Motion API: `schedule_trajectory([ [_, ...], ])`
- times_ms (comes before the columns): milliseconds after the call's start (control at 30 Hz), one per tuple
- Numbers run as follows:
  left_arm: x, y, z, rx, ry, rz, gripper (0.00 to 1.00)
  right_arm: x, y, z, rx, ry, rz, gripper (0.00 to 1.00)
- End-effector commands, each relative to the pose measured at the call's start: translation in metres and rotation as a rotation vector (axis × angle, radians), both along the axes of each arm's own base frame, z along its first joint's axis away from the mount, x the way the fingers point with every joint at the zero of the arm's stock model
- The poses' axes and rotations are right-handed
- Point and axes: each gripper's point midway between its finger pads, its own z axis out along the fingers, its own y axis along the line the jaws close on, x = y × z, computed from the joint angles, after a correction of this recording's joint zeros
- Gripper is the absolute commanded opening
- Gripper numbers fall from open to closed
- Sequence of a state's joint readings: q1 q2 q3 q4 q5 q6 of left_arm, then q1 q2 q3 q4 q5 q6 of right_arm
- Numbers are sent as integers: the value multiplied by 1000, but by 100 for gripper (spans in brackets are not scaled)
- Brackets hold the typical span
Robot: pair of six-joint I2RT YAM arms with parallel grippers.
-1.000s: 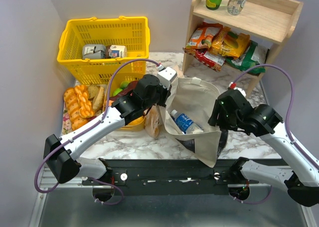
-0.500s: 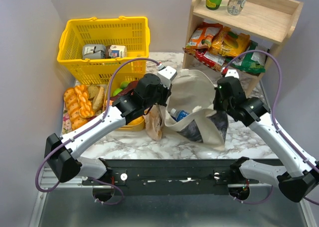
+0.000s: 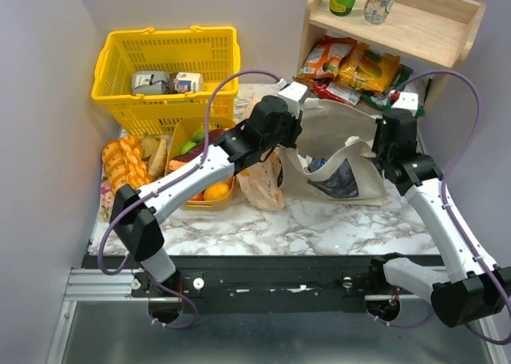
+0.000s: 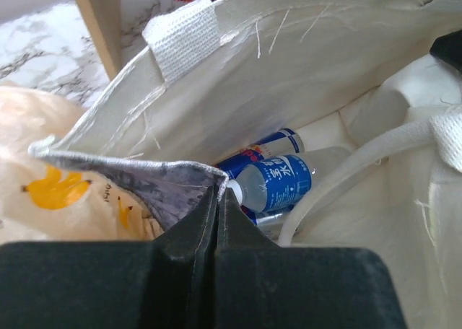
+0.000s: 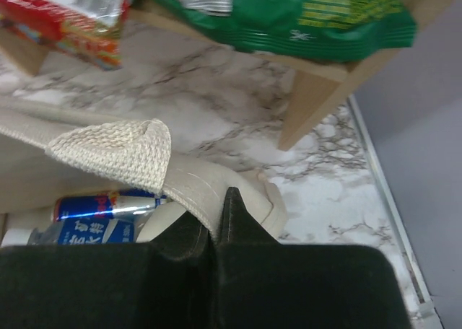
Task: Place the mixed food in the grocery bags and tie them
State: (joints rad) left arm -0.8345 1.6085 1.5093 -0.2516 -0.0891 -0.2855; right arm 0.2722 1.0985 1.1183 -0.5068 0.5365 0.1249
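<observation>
The beige canvas tote (image 3: 335, 168) lies open on the marble table with its dark print facing the near edge. My left gripper (image 3: 290, 146) (image 4: 218, 190) is shut on the tote's left rim, where the grey print shows. My right gripper (image 3: 382, 155) (image 5: 216, 213) is shut on the tote's right rim beside the woven handle (image 5: 123, 152). Inside lie a blue-silver can (image 4: 278, 141) (image 5: 101, 205) and a blue-labelled water bottle (image 4: 278, 185). The peach plastic bag (image 3: 259, 180) (image 4: 58, 192) slumps against the tote's left side. Oranges (image 3: 214, 192), a lime (image 3: 189, 147) and an eggplant (image 3: 209, 136) sit in a yellow tub.
A yellow shopping basket (image 3: 168, 65) stands at the back left, with braided bread loaves (image 3: 124, 168) in front of it. The wooden shelf (image 3: 391, 29) with snack packets (image 3: 351, 69) (image 5: 303, 15) rises right behind the tote, and its leg (image 5: 310, 105) is close to my right gripper.
My right gripper has shut on the tote's right rim. Both arms have moved toward the back, drawing the tote away from the near edge toward the shelf.
</observation>
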Motion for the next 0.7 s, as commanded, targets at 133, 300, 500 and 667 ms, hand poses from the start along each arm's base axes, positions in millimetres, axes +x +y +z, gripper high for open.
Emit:
schedule_trajectory([
  [133, 3, -54, 8, -50, -23, -50, 0, -9, -93, 42, -34, -224, -297, 1],
  [300, 7, -59, -2, -14, -17, -41, 0, -13, -103, 44, -65, -223, -323, 1],
  [500, 10, -30, 0, 55, -67, 35, 71, -14, -80, 64, -14, -290, -175, 90],
  [667, 3, 8, 0, 123, -111, 87, 95, -31, -55, 104, 48, -420, -29, 96],
])
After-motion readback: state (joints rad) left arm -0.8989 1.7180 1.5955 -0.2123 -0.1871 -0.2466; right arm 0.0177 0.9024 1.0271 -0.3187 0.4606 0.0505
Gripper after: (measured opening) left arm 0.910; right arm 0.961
